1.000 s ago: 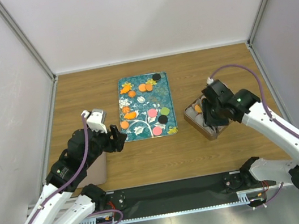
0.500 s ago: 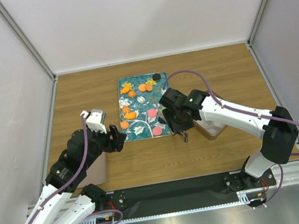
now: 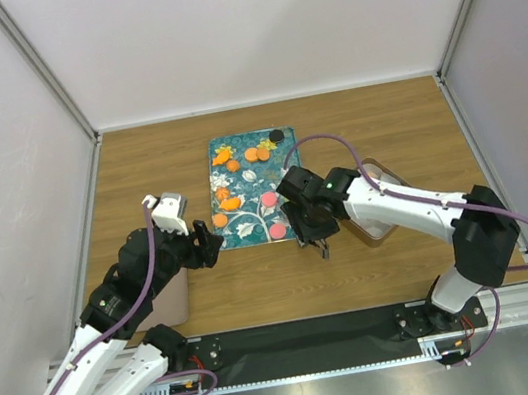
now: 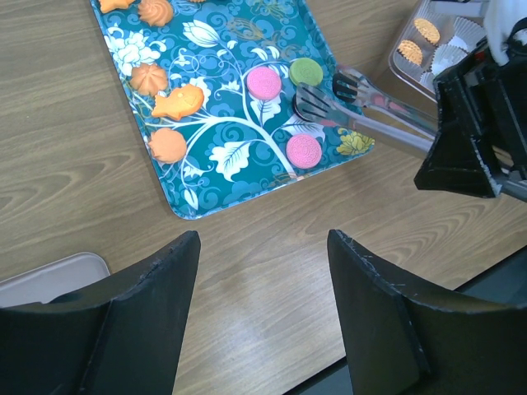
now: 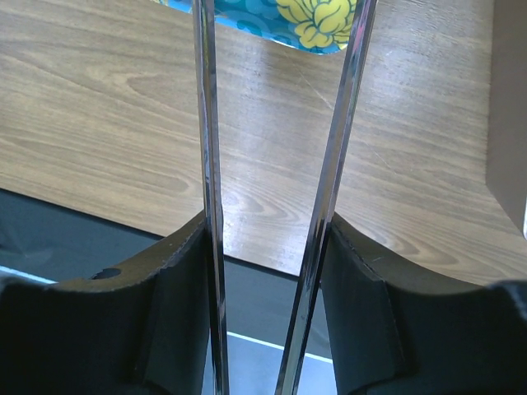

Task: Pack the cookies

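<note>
Wooden bench (image 3: pixel 384 127) is seen; tongs (image 4: pixel 362 111) are pinched in the right gripper (image 5: pixel 263 271) beside cookies (image 4: pixel 264 82) at the tray's (image 4: pixel 239 136) near right corner; the left gripper (image 4: pixel 263 247) is held spread, empty.

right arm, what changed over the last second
The right gripper swung left from the box to the tray's near right corner, holding the tongs, whose tips now sit over the cookies there. The left gripper stayed open and still.

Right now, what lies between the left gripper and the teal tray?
Only bare table between left gripper and tray, per the left wrist view.
</note>
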You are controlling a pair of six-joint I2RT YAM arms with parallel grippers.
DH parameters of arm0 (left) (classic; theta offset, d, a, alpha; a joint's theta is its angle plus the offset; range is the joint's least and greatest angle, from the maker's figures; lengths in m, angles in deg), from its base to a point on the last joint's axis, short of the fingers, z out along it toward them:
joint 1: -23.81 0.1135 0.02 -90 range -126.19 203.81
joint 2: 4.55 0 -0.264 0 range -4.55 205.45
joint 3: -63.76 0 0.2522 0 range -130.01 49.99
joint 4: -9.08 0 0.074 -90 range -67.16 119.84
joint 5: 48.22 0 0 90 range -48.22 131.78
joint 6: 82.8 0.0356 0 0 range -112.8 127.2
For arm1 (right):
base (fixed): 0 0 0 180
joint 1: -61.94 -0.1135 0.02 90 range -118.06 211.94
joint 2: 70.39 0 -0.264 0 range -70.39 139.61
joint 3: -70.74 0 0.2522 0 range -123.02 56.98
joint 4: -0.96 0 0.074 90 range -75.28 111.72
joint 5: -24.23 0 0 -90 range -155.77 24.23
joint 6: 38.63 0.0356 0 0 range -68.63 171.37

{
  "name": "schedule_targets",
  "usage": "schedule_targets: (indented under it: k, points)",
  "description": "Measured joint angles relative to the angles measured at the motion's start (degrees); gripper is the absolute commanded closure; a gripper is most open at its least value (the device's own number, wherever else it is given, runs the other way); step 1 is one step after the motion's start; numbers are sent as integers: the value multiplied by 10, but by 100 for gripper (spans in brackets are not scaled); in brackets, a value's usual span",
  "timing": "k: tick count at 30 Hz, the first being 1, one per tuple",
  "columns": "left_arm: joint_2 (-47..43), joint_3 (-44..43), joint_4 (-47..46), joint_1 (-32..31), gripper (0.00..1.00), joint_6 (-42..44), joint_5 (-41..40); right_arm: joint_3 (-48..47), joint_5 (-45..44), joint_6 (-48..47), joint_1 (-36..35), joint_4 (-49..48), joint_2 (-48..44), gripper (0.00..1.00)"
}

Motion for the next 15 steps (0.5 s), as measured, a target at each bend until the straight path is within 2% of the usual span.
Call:
schedule_targets:
  k: [15]
  points:
    - [-2,0,0,0,30,0,0,-3,-10,0,-2,-7,36,47]
